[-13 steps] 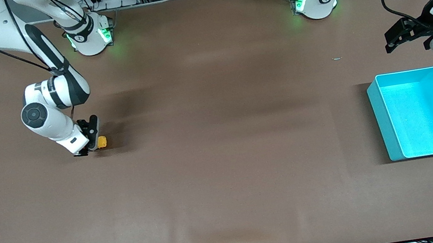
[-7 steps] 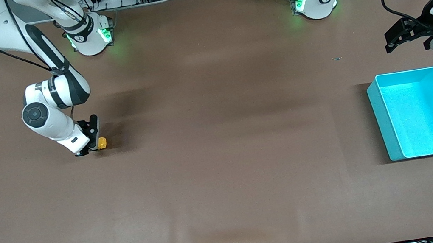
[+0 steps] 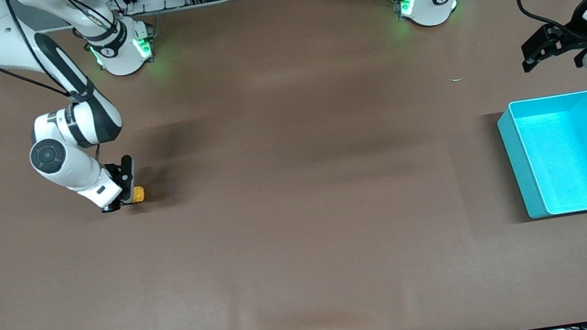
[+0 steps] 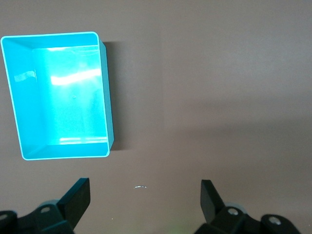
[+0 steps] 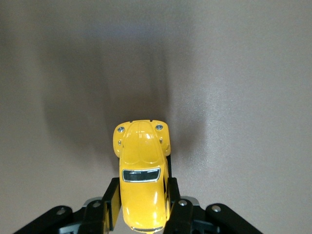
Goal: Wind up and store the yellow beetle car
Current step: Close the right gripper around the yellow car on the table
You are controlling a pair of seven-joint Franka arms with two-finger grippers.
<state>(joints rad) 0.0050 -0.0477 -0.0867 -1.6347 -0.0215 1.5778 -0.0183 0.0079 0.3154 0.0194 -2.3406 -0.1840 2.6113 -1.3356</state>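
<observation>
The yellow beetle car is a tiny rounded toy on the brown table near the right arm's end. In the right wrist view the car sits between the two black fingers, which press against its sides. My right gripper is shut on the car, low at the table surface. The turquoise bin stands empty near the left arm's end; it also shows in the left wrist view. My left gripper is open and empty, waiting in the air beside the bin.
A small pale scrap lies on the table between the left arm's base and the bin. The brown mat has a slight ridge at its near edge.
The right gripper has closed further on the car; the left arm has not moved.
</observation>
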